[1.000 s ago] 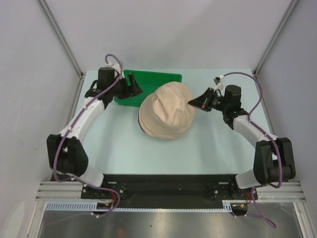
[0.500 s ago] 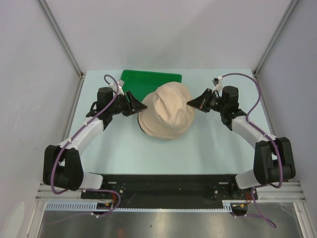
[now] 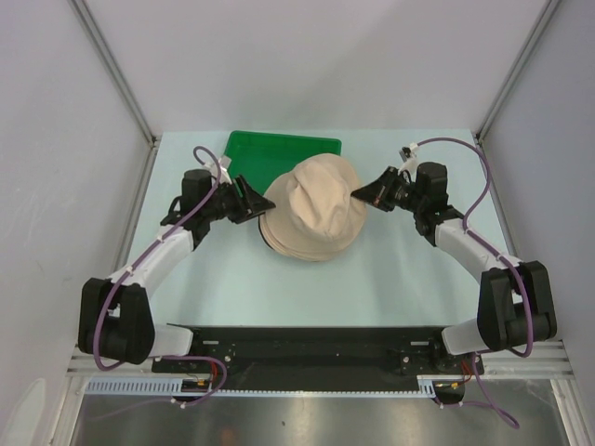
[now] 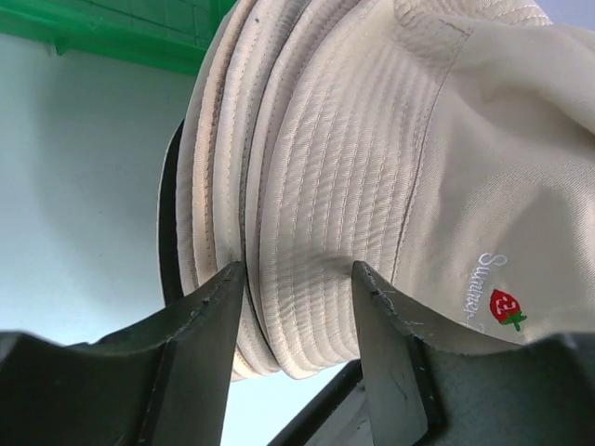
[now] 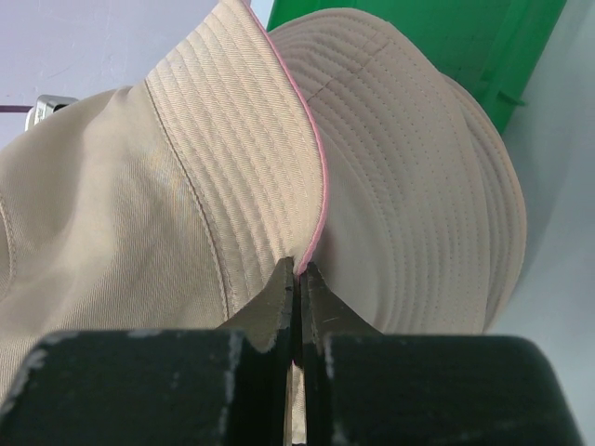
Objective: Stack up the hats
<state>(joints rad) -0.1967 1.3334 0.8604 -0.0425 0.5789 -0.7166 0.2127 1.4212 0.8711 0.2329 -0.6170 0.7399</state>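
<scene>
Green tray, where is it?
Top view: the green tray is at the table far side, left of centre, partly behind the hat stack, beyond the left gripper.

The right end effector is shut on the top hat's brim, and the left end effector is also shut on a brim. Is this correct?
No. The left end effector is open: the left wrist view shows its fingers apart, with a hat brim between them. The right end effector is shut on the brim of the top hat.

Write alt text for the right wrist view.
The right gripper, jaws closed, pinches the pink-edged brim of the uppermost hat. More beige hats lie stacked beneath it, with a green tray behind them.
</scene>
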